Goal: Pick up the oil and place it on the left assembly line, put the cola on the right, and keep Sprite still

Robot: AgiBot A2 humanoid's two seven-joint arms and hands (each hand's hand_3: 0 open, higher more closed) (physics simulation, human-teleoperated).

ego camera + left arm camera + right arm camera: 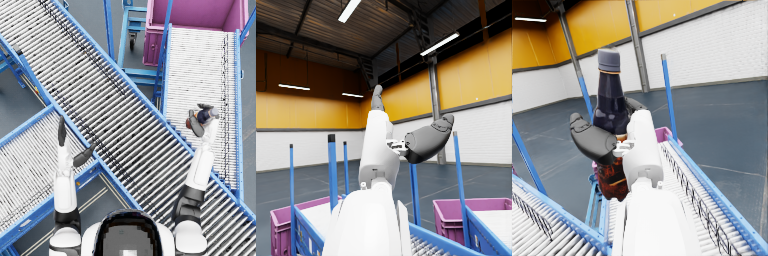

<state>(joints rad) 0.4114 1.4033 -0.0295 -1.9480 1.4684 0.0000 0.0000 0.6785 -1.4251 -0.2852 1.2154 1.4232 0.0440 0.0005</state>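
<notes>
Right hand holds the cola over the right roller line

The right arm reaches forward, and the right hand wraps its fingers around the middle of the cola bottle, which stands upright over the right roller line. The left arm points up over the left roller line; the left hand is spread and holds nothing. The arm hides the bottle's bottom, so I cannot tell if it touches the rollers. From above the bottle looks small and blurry. A long roller line runs between the two. A pink bin sits at the far end. The walls are yellow and white.
</notes>
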